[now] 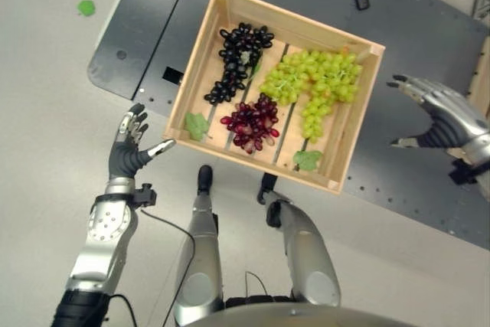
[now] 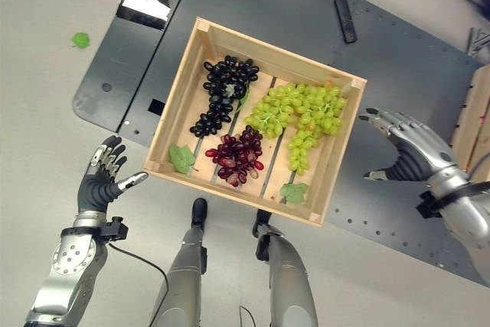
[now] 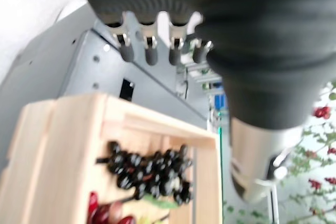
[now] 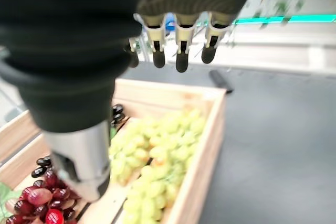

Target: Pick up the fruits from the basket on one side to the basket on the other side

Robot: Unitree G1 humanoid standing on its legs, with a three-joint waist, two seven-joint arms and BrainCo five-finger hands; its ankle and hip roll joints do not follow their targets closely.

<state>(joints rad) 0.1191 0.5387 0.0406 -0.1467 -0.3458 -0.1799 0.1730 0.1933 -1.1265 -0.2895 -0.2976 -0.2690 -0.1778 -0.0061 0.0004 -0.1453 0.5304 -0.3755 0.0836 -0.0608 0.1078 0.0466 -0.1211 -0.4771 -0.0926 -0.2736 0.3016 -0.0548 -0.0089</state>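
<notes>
Grapes [image 1: 314,78] in wooden crate [image 1: 200,51]

Head stereo pair looks straight down on the crate [image 1: 222,5]; each wrist camera views it closely along its own hand.

Three grape bunches [image 1: 306,82] lie in the crate [image 1: 200,44], on the platform [image 1: 429,28] between both hands.

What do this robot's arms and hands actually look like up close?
Both arms are silver-grey metal shells. The left hand and right hand have slim silver fingers with dark tips, while a dark ribbed cover wraps each hand's back and wrist.
</notes>
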